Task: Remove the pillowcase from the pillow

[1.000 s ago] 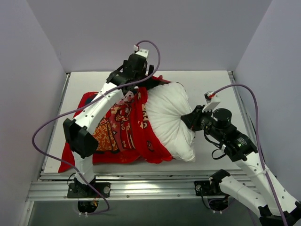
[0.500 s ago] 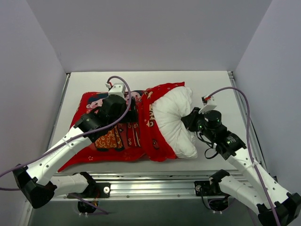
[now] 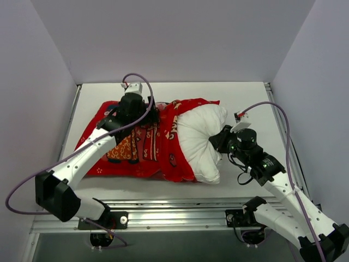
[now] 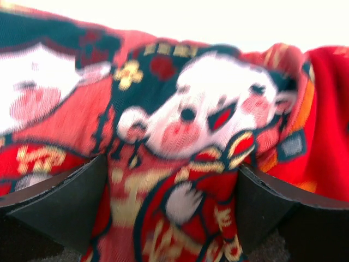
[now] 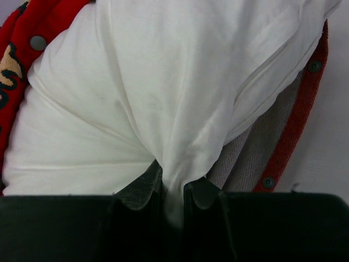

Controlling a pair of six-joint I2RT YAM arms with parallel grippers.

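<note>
The red pillowcase (image 3: 142,150) with its cartoon animal print (image 4: 185,125) lies across the table's middle and still covers the left part of the white pillow (image 3: 199,139). The pillow's right end bulges out of the case's open mouth. My right gripper (image 3: 218,139) is shut on a bunched fold of the pillow's white fabric (image 5: 174,180). The case's red hem with snap buttons (image 5: 297,125) runs beside that fold. My left gripper (image 4: 172,213) hovers open right over the printed cloth near the case's far edge, and its wide fingers (image 4: 60,202) have cloth showing between them.
White enclosure walls (image 3: 38,82) close in the table on the left, back and right. A metal rail (image 3: 163,218) runs along the near edge with both arm bases. Purple cables (image 3: 272,109) loop over the arms.
My left arm swung from the case's far right corner back over its left part, then a little farther away. The case mouth and pillow shifted slightly. The right gripper kept its grip.
</note>
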